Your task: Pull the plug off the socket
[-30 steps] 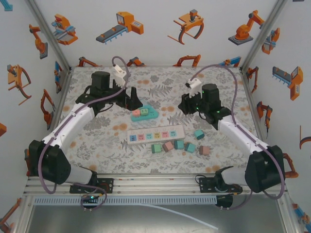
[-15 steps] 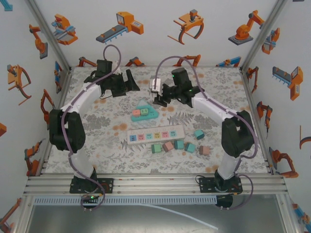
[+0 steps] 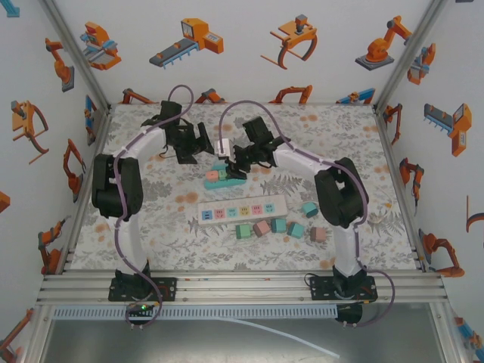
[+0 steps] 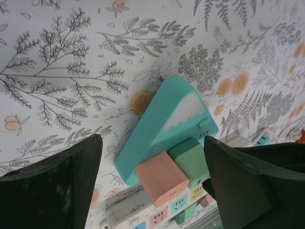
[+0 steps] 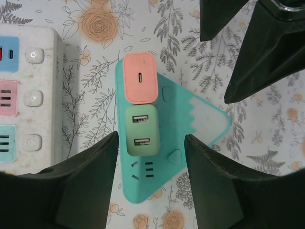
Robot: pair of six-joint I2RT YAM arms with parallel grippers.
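Where a second ago both arms held their grippers farther apart over the floral mat (image 3: 151,227), they have now brought them closer together over its far middle. The left gripper (image 3: 200,144) is just behind the teal triangular socket (image 3: 224,178), and the right gripper (image 3: 236,162) is directly above it. Each arm rises steeply from its base and arches forward, its wrist tipped down toward the mat.

In the left wrist view its fingers (image 4: 62,181) stand spread wide, with the socket lying between them. The right fingers (image 5: 86,181) are parted too, straddling the green plug (image 5: 141,137) with a gap on each side. The pink plug (image 5: 140,78) sits touching it, and both are seated in the socket.

Nearer the bases lie a white power strip (image 3: 242,210) and a row of loose plugs (image 3: 280,227). White walls (image 3: 242,76) printed with orange robot pictures enclose the table.
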